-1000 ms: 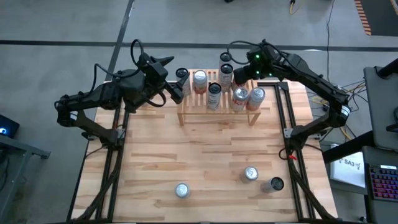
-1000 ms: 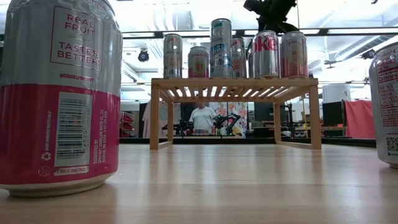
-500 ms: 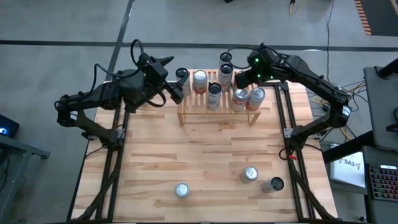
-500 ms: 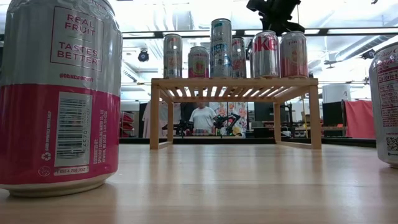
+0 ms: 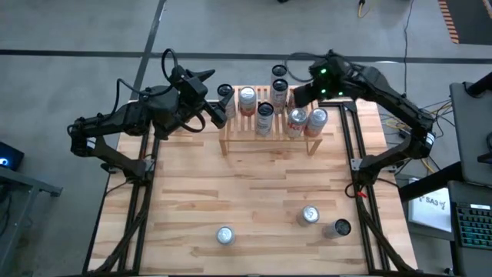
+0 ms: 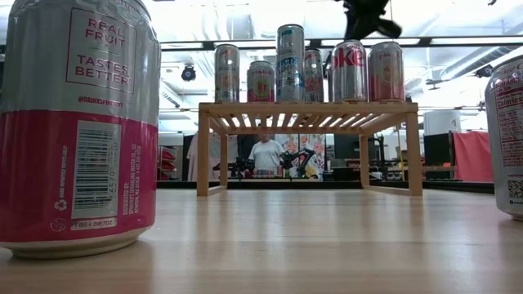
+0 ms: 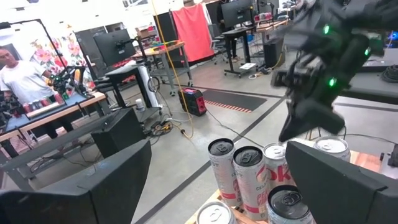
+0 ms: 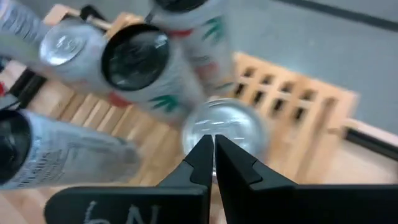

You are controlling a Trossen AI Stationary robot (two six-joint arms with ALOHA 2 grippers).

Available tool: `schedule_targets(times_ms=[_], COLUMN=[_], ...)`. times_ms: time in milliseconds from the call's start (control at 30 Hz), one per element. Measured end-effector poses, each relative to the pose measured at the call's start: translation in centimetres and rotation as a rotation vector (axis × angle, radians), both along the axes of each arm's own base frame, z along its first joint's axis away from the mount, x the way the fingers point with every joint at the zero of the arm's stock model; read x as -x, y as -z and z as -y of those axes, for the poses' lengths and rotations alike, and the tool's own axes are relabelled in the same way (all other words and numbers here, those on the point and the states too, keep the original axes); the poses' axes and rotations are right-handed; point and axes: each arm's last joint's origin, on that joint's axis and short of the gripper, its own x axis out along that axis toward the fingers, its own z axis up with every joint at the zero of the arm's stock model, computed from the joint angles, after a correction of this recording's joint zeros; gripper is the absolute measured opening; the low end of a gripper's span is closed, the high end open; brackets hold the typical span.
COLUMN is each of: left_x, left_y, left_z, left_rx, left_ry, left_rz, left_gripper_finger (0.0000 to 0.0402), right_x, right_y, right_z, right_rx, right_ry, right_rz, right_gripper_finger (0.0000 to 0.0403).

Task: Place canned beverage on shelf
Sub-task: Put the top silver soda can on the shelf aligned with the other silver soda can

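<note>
The light wooden shelf stands at the far middle of the table with several upright cans on its slatted top; they also show in the low view. My right gripper hovers shut and empty above the cans at the shelf's right part, fingers pointing down; it shows at the top of the low view. My left gripper waits open at the shelf's left end, its fingers wide apart, the cans beyond them.
Three more cans stand on the table near its front edge: one in the middle and two at the right. Bare tabletop lies between them and the shelf. A person is in the room behind.
My right gripper has risen from just above the cans on the shelf's right part and drifted a little toward the table's right edge. The cans on the shelf have stayed in place.
</note>
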Motion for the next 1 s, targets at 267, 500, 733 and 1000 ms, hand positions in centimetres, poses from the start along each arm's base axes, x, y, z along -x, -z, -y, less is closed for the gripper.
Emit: schedule_targets(times_ms=[267, 500, 733, 1000], left_x=[0.0, 0.0, 0.0, 0.0], left_y=[0.0, 0.0, 0.0, 0.0], left_z=[0.0, 0.0, 0.0, 0.0], left_rx=[0.007, 0.007, 0.007, 0.008], left_ry=[0.0, 0.0, 0.0, 0.0], left_rz=[0.007, 0.007, 0.008, 0.008], left_gripper_finger=[0.0357, 0.0357, 0.0357, 0.0357], right_x=[1.6, 1.0, 0.5, 0.0], right_y=[0.4, 2.4, 2.2, 2.4], right_z=[1.4, 2.0, 1.9, 2.1], right_rx=[0.029, -0.009, -0.003, -0.024], right_ry=[0.103, 0.095, 0.072, 0.058], right_rz=[-0.132, -0.178, -0.125, -0.097], right_gripper_finger=[0.0009, 0.0009, 0.0009, 0.0009])
